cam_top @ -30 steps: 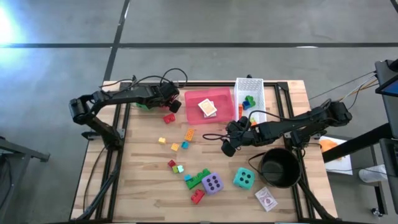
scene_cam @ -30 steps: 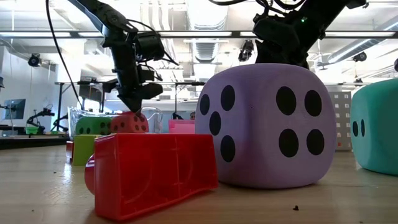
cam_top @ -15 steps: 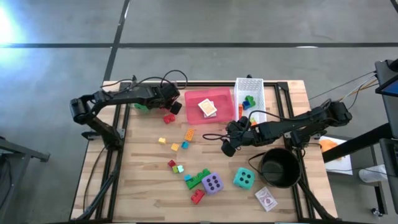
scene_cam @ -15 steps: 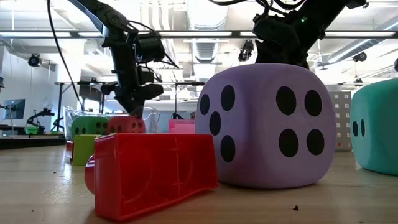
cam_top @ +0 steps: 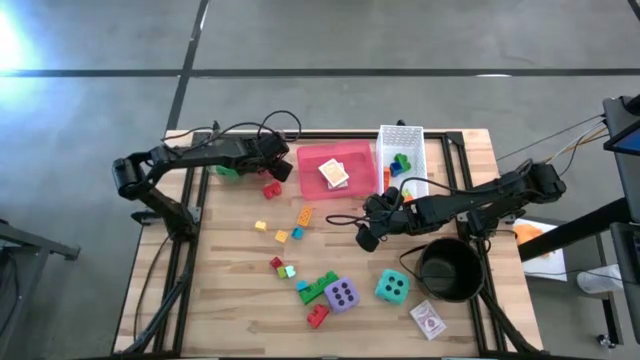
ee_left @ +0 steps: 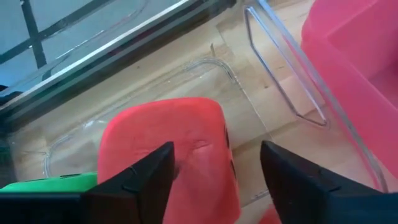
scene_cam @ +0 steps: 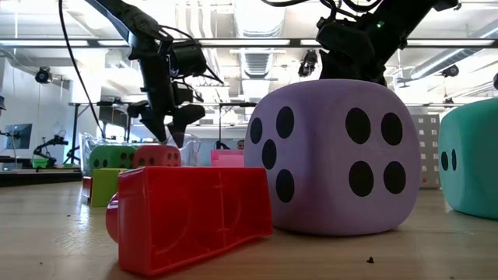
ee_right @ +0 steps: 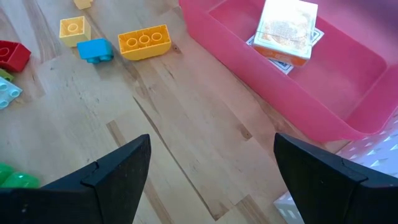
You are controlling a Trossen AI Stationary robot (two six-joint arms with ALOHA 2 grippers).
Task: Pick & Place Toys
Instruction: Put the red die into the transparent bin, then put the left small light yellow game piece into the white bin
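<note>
While the left gripper (ee_left: pixel 214 180) hangs w/ fingers apart and grasping nothing, the red soft dice (ee_left: pixel 180 149) sits directly under it, beside the green soft dice (scene_cam: pixel 109 158) in the clear plastic tray (ee_left: pixel 273 74), so this arm is nearest.

In the low view the purple die (scene_cam: pixel 327 155) fills the middle and hides most of the bench behind it. The teal die (scene_cam: pixel 469 159) beside it is cut off by the picture's edge. Beyond the red brick (scene_cam: pixel 191 214), the red die (scene_cam: pixel 157 155) shows only its top.
</note>
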